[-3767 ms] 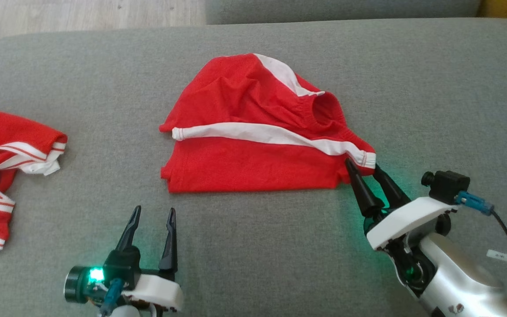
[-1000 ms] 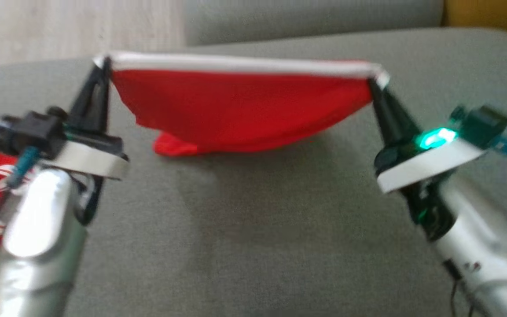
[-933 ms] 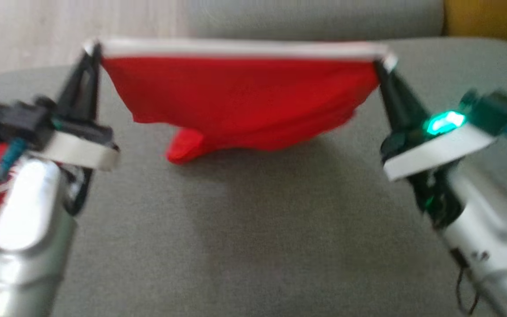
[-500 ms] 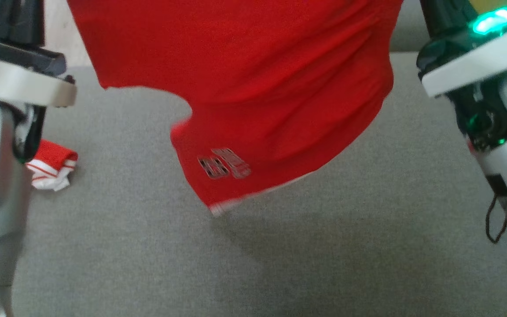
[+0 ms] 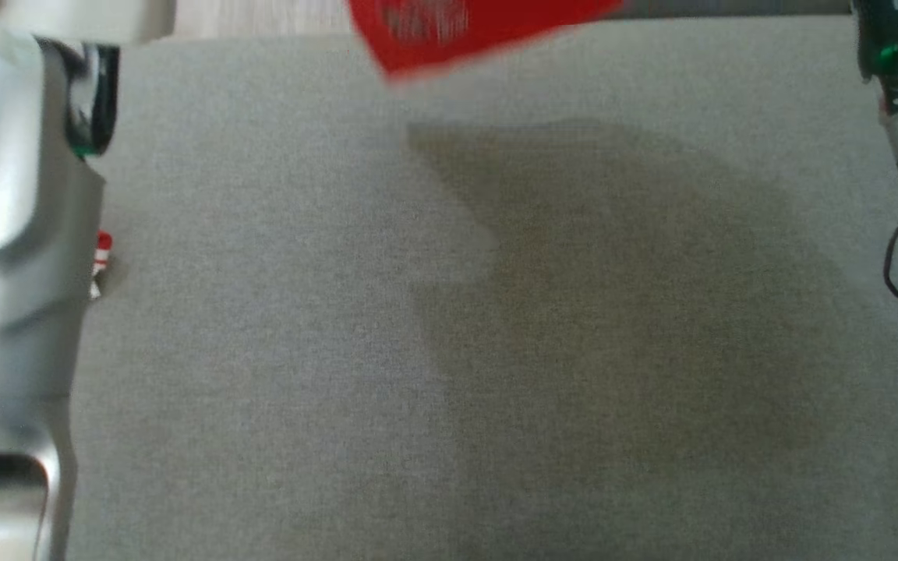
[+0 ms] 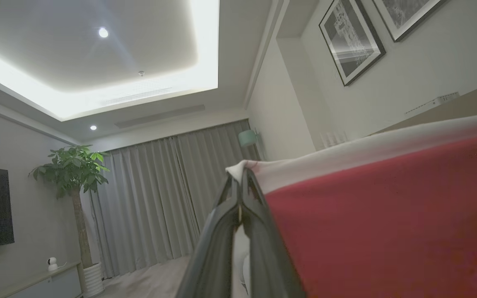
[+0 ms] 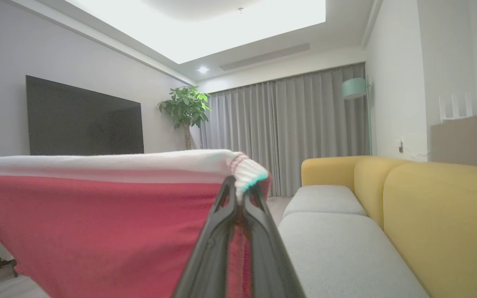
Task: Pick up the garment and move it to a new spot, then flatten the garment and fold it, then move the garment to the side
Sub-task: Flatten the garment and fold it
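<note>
Red garment (image 5: pixel 488 27) held stretched in the air above grey cushion (image 5: pixel 277 351), white band pinched at one end by left gripper (image 6: pixel 240 177), at the other by right gripper (image 7: pixel 238 187), both finger pairs pressed together on fabric

Garment (image 5: pixel 488 27) far higher than before

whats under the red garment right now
Below the lifted red garment is grey sofa cushion with the garment's shadow on it. Off to the left, the left forearm covers most of a red-and-white cloth.
</note>
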